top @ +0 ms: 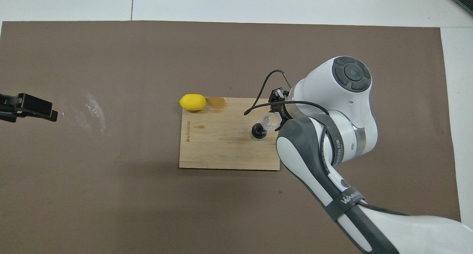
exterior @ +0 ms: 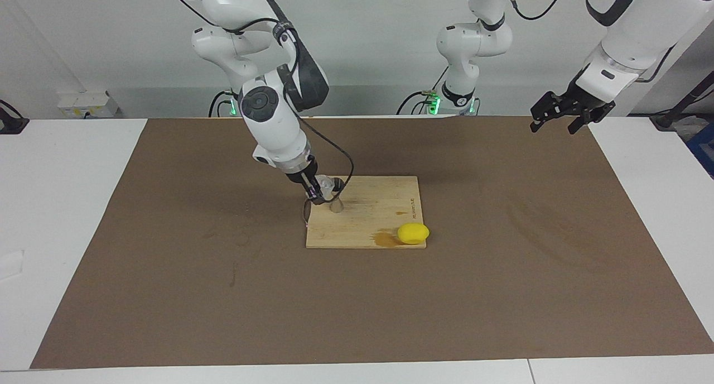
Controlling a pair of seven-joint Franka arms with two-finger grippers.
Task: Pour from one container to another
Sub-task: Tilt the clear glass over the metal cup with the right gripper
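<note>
Clear glass cup (exterior: 325,183), tilted, pinched in the right tool (exterior: 317,193) over the jigger (exterior: 336,206) at frame centre; left tool (exterior: 560,114) waits spread, upper right in the facing view.

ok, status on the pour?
Right gripper shut on glass cup, tipped over jigger on cutting board. Left gripper open, waiting. Lemon clear.

board (exterior: 374,219) sits mid-mat (exterior: 167,233) – jigger (exterior: 336,206) on its edge toward the right arm's end, glass cup (exterior: 325,183) tilted over it. lemon (exterior: 413,233) on the board's corner farthest from the robots, toward the left arm's end.
</note>
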